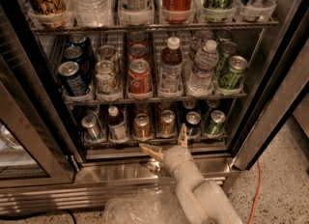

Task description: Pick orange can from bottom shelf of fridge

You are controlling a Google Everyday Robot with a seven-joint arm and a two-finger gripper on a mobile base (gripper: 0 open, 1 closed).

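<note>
The orange can (167,123) stands upright, tab up, on the bottom shelf (104,142); gripper (166,143) below, fingers (150,151) apart.

The gripper (166,143) hangs low before the open fridge (111,172), just at the front edge of the bottom shelf (104,144). Its fingers are spread wide: one points left, one up toward the cans. An orange can (166,122) stands just behind it, with a twin (142,125) beside it. Also on that shelf are a silver can (91,127), a bottle (117,124) and a green can (215,122).
</note>
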